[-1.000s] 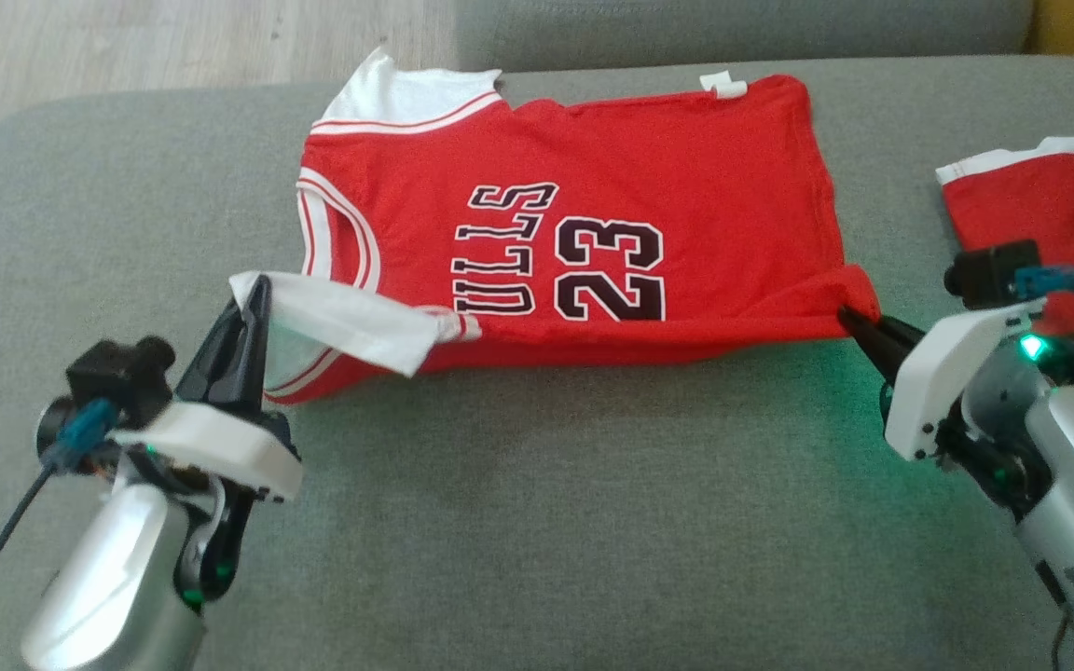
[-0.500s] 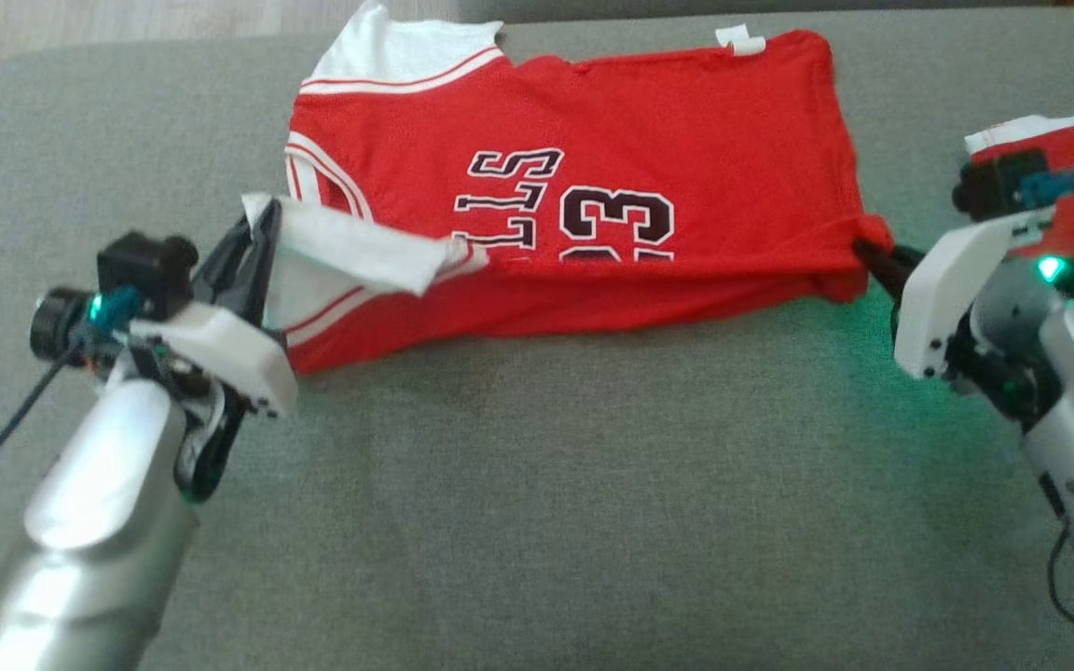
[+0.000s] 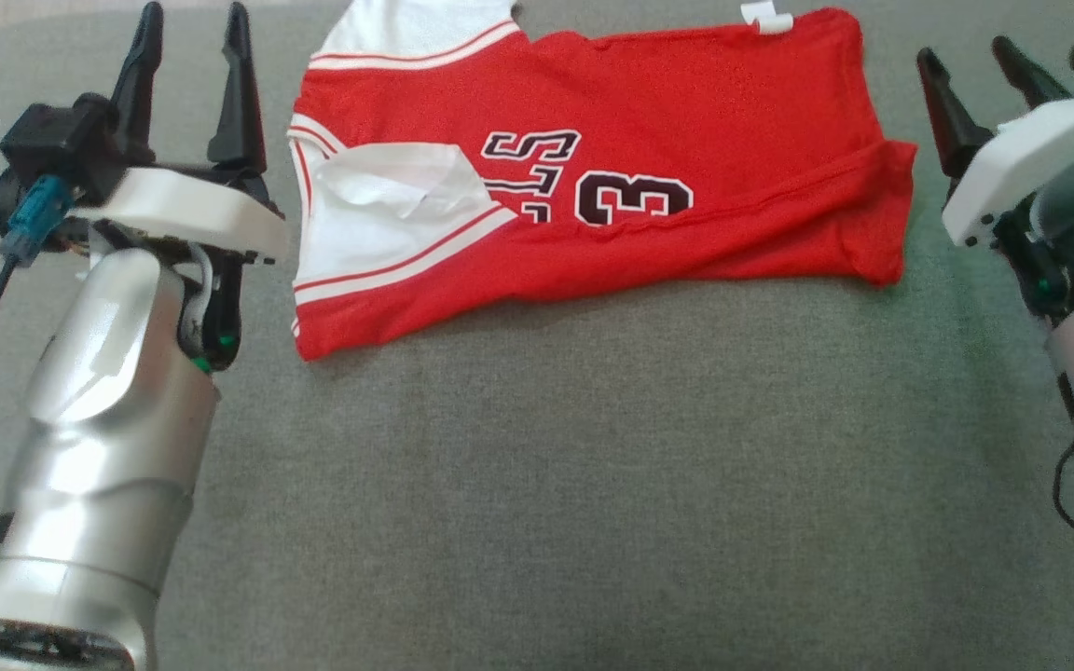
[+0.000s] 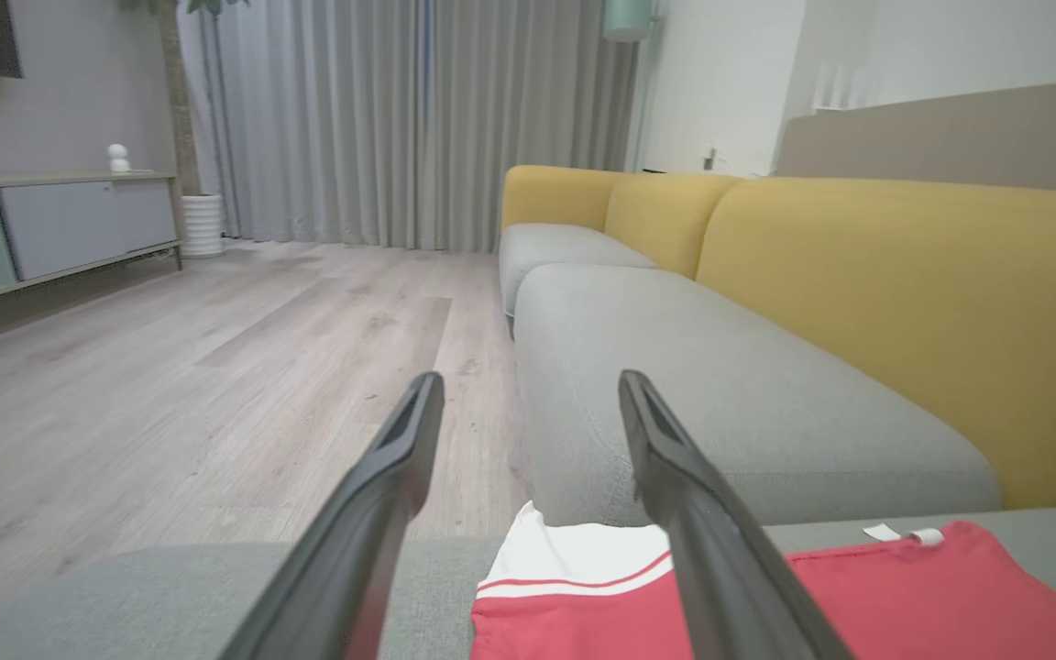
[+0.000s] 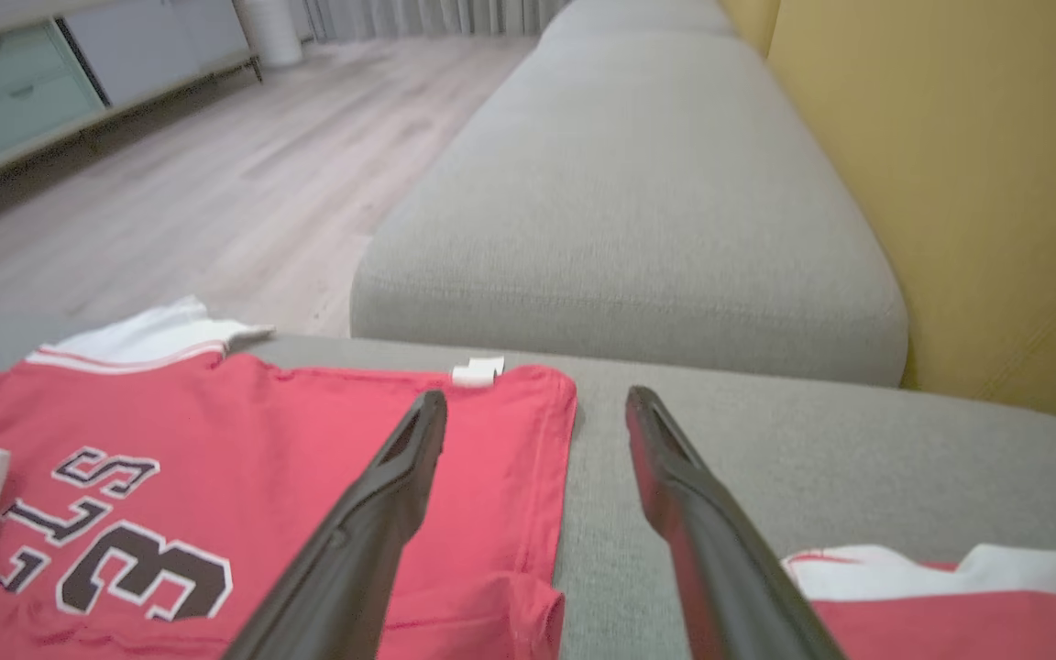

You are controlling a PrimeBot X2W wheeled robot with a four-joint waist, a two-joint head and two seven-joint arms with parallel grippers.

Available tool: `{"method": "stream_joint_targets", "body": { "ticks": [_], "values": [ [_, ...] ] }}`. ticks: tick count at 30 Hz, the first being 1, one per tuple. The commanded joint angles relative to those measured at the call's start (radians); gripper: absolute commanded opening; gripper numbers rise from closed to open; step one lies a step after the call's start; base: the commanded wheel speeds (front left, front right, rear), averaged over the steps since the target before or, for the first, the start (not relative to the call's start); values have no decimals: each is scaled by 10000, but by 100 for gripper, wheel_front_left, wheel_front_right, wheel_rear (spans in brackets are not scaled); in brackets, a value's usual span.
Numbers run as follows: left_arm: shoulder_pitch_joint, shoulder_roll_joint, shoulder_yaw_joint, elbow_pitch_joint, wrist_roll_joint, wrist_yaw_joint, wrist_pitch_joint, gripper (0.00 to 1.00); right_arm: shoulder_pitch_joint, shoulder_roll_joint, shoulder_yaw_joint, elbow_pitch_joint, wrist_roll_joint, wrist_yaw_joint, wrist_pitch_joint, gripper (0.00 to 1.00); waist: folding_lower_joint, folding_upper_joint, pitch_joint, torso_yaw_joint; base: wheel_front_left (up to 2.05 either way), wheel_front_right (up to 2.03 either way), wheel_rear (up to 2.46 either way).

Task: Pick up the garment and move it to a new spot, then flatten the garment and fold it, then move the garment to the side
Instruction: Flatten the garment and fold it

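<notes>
Left hand (image 3: 195,14) and right hand (image 3: 963,48) flank garment (image 3: 686,121) edges.

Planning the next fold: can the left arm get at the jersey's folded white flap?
Probably yes: the left end effector is open beside the jersey, with just bare cushion between it and the white flap.

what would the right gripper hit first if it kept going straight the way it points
Likely the grey cushion past the garment's far corner: the open right gripper points along the bare strip beside it. Aimed flatter, it might reach the next sofa seat; depth is unclear.
</notes>
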Motion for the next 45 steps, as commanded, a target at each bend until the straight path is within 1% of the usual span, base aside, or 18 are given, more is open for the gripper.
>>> {"method": "stream_joint_targets", "body": {
  "ticks": [1, 3, 7, 10, 12, 15, 19, 20, 21, 24, 28, 31, 35, 41, 45],
  "values": [
    [-93, 295, 483, -416, -54, 71, -100, 100, 142, 43, -24, -290, -30, -9, -382, 100, 0, 0, -179, 28, 0, 0, 0],
    [322, 152, 904, -995, -42, 126, -115, 100, 412, 31, -75, -332, -116, -9, -1035, 100, 0, 0, -378, 44, 0, 0, 0],
    [1686, -211, 1583, -2349, 318, 176, -120, 100, 1165, 71, -104, -684, -417, -9, -2255, 100, 0, 0, -794, 35, 0, 0, 0],
    [2810, -585, 2058, -3184, 530, 151, -121, 100, 1841, 375, -549, -1037, -480, -9, -2817, 100, 0, 0, -1084, -16, 0, 0, 0],
    [3569, -899, 2332, -3591, 603, 139, -122, 100, 2381, 658, -964, -1303, -652, -9, -3024, 100, 0, 0, -1267, -37, 0, 0, 0],
    [4579, -1241, 2520, -3823, 692, 46, -122, 100, 3284, 1334, -1810, -1765, -730, -9, -3176, 100, 0, 0, -1505, -66, 0, 0, 0],
    [5499, -1462, 2662, -3783, 866, 43, -123, 100, 4411, 2138, -2389, -2301, -1149, -9, -3226, 100, 0, 0, -1678, -131, 0, 0, 0],
    [5499, -1462, 2662, -3783, 866, 43, -123, 100, 4411, 2138, -2389, -2301, -1149, -9, -3226, 100, 0, 0, -1678, -131, 0, 0, 0],
    [5641, -1494, 2672, -3741, 868, 24, -123, 100, 4626, 2278, -2485, -2410, -1241, -9, -3230, 100, 0, 0, -1690, -140, 0, 0, 0],
    [5843, -1543, 2606, -3550, 1034, 5, -123, 100, 5085, 2540, -2621, -2708, -1561, -9, -3238, 100, 0, 0, -1682, -175, 0, 0, 0],
    [5682, -1564, 2544, -2979, 1151, 55, -123, 100, 5228, 2731, -2678, -3028, -1799, -9, -3166, 100, 0, 0, -1566, -282, 0, 0, 0],
    [5301, -1566, 2445, -2305, 1245, 51, -121, 100, 5133, 2795, -2652, -3322, -1923, -9, -2995, 100, 0, 0, -1378, -399, 0, 0, 0],
    [4638, -1495, 2323, -1226, 1326, 82, 136, 100, 4997, 2849, -2628, -3712, -1999, -9, -2801, 100, 0, 0, -1065, -567, 0, 0, 0],
    [3702, -1267, 2354, 493, 1361, 414, 844, 100, 4860, 2917, -2474, -4109, -2048, -9, -2642, 100, 0, 0, -614, -857, 0, 0, 0],
    [3228, -1086, 2353, 1481, 1428, 645, 1077, 100, 4779, 2947, -2377, -4262, -2037, -9, -2598, 100, 0, 0, -407, -1012, 0, 0, 0]
  ]
}}
